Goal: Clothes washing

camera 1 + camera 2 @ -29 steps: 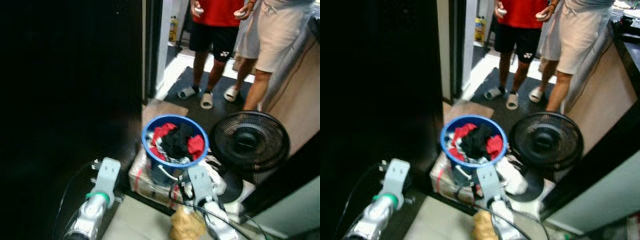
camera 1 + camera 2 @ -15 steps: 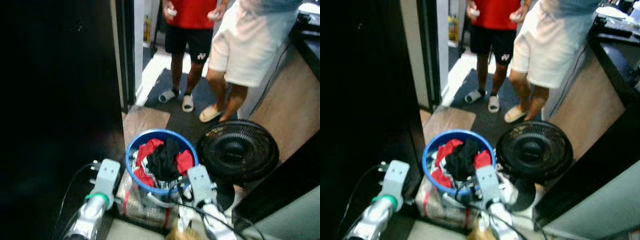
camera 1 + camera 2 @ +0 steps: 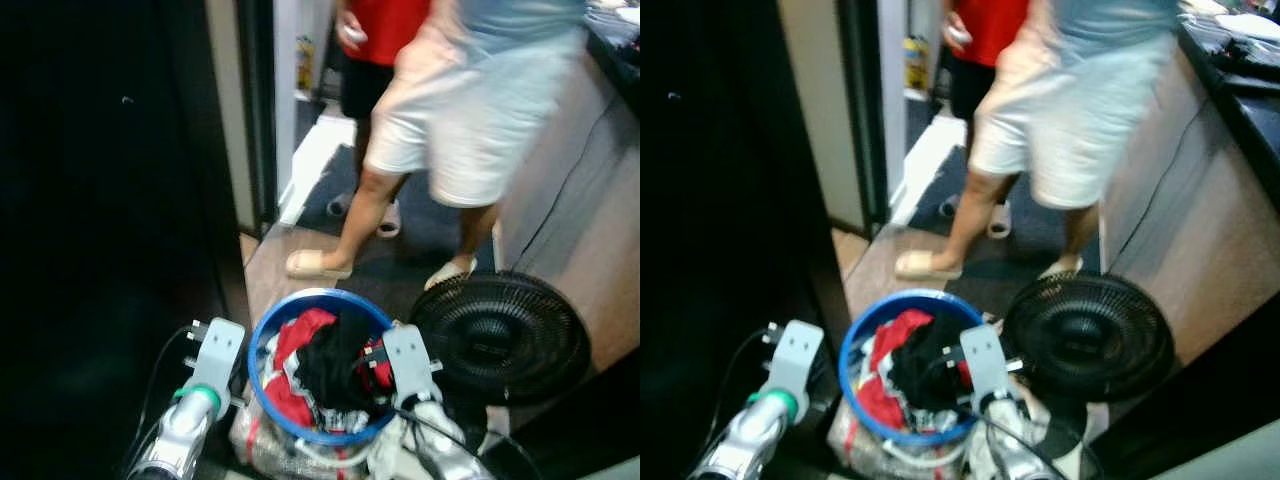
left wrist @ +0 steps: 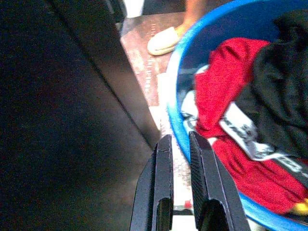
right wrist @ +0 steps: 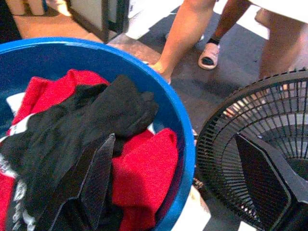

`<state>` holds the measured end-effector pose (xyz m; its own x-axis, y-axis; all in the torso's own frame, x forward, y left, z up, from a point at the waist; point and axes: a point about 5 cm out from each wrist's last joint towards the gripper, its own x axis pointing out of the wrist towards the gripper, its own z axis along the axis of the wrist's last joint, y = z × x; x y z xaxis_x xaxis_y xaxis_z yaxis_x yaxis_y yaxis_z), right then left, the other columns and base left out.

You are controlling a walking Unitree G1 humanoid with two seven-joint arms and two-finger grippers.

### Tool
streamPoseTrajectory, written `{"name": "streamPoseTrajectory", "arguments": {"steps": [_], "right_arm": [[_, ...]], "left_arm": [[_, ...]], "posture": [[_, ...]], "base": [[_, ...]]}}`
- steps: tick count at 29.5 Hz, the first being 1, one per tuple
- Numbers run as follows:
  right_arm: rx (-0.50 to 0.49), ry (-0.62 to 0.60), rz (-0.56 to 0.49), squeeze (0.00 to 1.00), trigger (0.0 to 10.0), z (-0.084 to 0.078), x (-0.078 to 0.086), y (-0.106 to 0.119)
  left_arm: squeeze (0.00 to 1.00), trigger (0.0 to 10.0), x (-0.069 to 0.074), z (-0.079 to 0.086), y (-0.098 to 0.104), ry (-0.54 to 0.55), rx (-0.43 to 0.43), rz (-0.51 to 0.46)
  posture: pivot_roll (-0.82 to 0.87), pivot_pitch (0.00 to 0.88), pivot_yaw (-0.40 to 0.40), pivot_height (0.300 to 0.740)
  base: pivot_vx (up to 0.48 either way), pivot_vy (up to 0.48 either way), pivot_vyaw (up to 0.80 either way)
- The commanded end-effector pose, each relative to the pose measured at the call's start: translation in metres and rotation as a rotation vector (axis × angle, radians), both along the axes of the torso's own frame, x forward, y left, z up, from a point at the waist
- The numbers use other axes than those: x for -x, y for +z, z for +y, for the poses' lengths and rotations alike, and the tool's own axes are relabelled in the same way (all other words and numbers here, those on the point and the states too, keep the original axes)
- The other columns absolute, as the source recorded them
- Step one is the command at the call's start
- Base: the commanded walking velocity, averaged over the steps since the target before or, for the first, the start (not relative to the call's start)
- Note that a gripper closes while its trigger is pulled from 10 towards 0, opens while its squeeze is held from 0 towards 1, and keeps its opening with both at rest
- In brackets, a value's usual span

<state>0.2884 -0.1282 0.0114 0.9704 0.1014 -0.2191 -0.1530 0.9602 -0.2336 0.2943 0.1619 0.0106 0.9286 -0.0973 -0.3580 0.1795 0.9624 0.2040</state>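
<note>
A round blue basket [image 3: 258, 345] stands on a wrapped box just ahead of me, heaped with red clothes [image 4: 225, 82] and a black garment [image 5: 96, 118]. My left gripper [image 4: 180, 136] hangs just outside the basket's rim, beside a dark cabinet, its fingers shut with nothing between them. My right gripper [image 5: 175, 139] is open wide across the rim: one finger [image 5: 98, 175] lies over the clothes, the other [image 5: 264, 180] is outside, over the fan. Both silver wrists [image 3: 212, 355] [image 3: 408, 365] flank the basket.
A black floor fan [image 3: 500, 340] lies face-up right of the basket. A person in white shorts [image 3: 470, 130] steps just beyond the basket, with a sandalled foot [image 3: 315, 264] close to it. Another person in a red shirt [image 3: 375, 25] stands behind. A dark cabinet [image 3: 100, 250] walls the left.
The person in white shorts has walked leftward to just behind the basket. My view has shifted, so the basket sits lower and nearer. The arms hold their pose.
</note>
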Motion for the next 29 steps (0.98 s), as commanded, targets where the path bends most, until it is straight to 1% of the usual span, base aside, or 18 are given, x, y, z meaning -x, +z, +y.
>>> {"name": "streamPoseTrajectory", "arguments": {"steps": [1,4,7,8,10,12,14,15,16,19,20,21,23,25,27,28,29], "right_arm": [[0.003,0.010,0.037,0.00,10.0,0.002,0.006,-0.008],[0.009,0.014,0.043,0.00,10.0,0.003,0.008,-0.009],[0.018,0.013,0.056,0.00,10.0,0.001,0.011,-0.013],[0.018,0.013,0.056,0.00,10.0,0.001,0.011,-0.013],[0.025,0.009,0.054,0.00,10.0,-0.001,0.012,-0.013],[0.025,0.009,0.054,0.00,10.0,-0.001,0.012,-0.013],[0.030,0.005,0.036,0.00,10.0,-0.004,0.011,-0.011],[0.038,0.016,0.004,0.00,10.0,-0.003,0.007,-0.006],[0.038,0.016,0.004,0.00,10.0,-0.003,0.007,-0.006],[0.063,0.056,-0.110,0.00,10.0,0.003,-0.005,0.014],[0.071,0.064,-0.137,0.00,10.0,0.004,-0.008,0.019],[0.071,0.064,-0.137,0.00,10.0,0.004,-0.008,0.019],[0.079,0.086,-0.229,0.00,10.0,0.009,-0.020,0.039],[0.079,0.086,-0.229,0.00,10.0,0.009,-0.020,0.039],[0.067,0.102,-0.308,0.00,10.0,0.014,-0.032,0.060],[0.062,0.108,-0.330,0.00,10.0,0.015,-0.035,0.066],[0.062,0.108,-0.330,0.00,10.0,0.015,-0.035,0.066]], "left_arm": [[0.00,10.0,0.014,-0.001,-0.015,-0.030,-0.021,0.068],[0.00,10.0,0.016,-0.001,-0.018,-0.041,-0.027,0.079],[0.00,10.0,0.022,-0.002,-0.023,-0.054,-0.039,0.103],[0.00,10.0,0.022,-0.002,-0.023,-0.054,-0.039,0.103],[0.00,10.0,0.025,-0.004,-0.026,-0.073,-0.067,0.109],[0.00,10.0,0.025,-0.004,-0.026,-0.073,-0.067,0.109],[0.00,10.0,0.025,-0.007,-0.027,-0.095,-0.093,0.103],[0.00,10.0,0.024,-0.008,-0.026,-0.095,-0.094,0.097],[0.00,10.0,0.024,-0.008,-0.026,-0.095,-0.094,0.097],[0.00,10.0,0.018,-0.010,-0.020,-0.083,-0.087,0.068],[0.00,10.0,0.016,-0.010,-0.018,-0.081,-0.087,0.058],[0.00,10.0,0.016,-0.010,-0.018,-0.081,-0.087,0.058],[0.00,10.0,0.010,-0.012,-0.010,-0.083,-0.083,0.011],[0.00,10.0,0.010,-0.012,-0.010,-0.083,-0.083,0.011],[0.00,10.0,0.004,-0.014,0.001,-0.096,-0.086,-0.054],[0.00,10.0,0.003,-0.015,0.004,-0.103,-0.088,-0.079],[0.00,10.0,0.003,-0.015,0.004,-0.103,-0.088,-0.079]], "posture": [[0.07,0.000,0.019,0.740],[0.07,0.000,0.020,0.740],[0.06,0.000,0.021,0.740],[0.06,0.000,0.021,0.740],[0.06,0.000,0.021,0.740],[0.06,0.000,0.021,0.740],[0.06,0.000,0.022,0.740],[0.06,0.000,0.021,0.740],[0.06,0.000,0.021,0.740],[0.06,0.000,0.014,0.740],[0.06,0.000,0.014,0.740],[0.06,0.000,0.014,0.740],[0.07,0.000,0.009,0.740],[0.07,0.000,0.009,0.740],[0.08,0.000,0.007,0.740],[0.08,0.000,0.007,0.740],[0.08,0.000,0.007,0.740]], "base": [[0.000,0.000,0.00],[0.000,0.000,0.00],[0.000,0.000,0.00],[0.000,0.000,0.00],[0.000,0.000,0.00],[0.000,0.000,0.00],[0.000,0.000,0.00],[0.000,0.000,0.00],[0.000,0.000,0.00],[0.000,0.000,0.00],[0.000,0.000,0.00],[0.000,0.000,0.00],[0.000,0.000,0.00],[0.000,0.000,0.00],[0.000,0.000,0.00],[0.000,0.000,0.00],[0.000,0.000,0.00]]}}
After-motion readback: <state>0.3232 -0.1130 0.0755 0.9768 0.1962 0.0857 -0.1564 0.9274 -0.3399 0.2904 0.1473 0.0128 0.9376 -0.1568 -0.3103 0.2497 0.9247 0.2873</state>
